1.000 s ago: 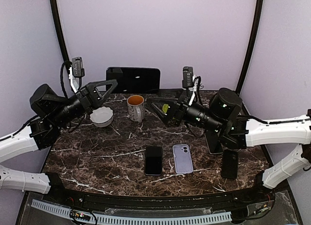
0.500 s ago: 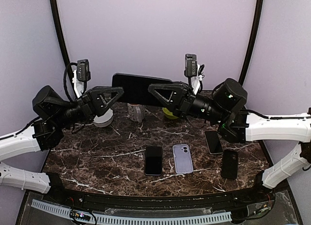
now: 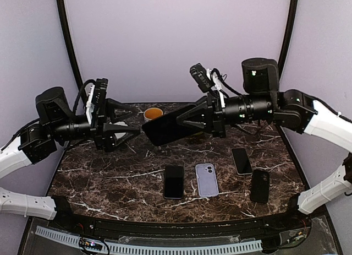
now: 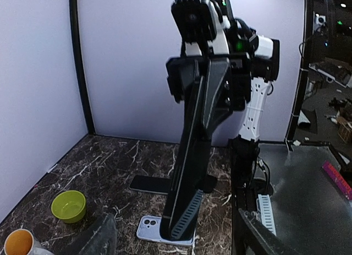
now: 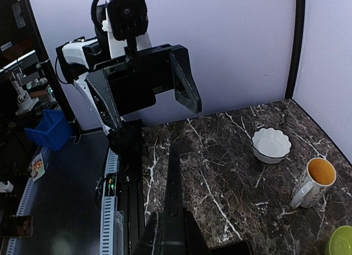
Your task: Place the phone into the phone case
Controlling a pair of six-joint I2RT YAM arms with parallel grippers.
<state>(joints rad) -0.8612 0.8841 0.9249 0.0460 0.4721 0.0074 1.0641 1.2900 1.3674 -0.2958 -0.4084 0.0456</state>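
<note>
Top external view: the right gripper (image 3: 186, 120) is clenched on a broad, flat black panel (image 3: 165, 131), held in the air above the dark marble surface (image 3: 110, 172). The left gripper (image 3: 127, 124) faces it, released, jaws spread around nothing. Below, the flat black phone (image 3: 174, 182) lies just beside the lavender phone case (image 3: 207, 179), not yet in it. Probably best: grip the panel firmly, park it well away from both, then take the phone by its long edges.

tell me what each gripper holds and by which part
The right gripper is shut on one end of the large flat black slab, which juts out in mid-air. The left gripper is open, holding nothing.
</note>
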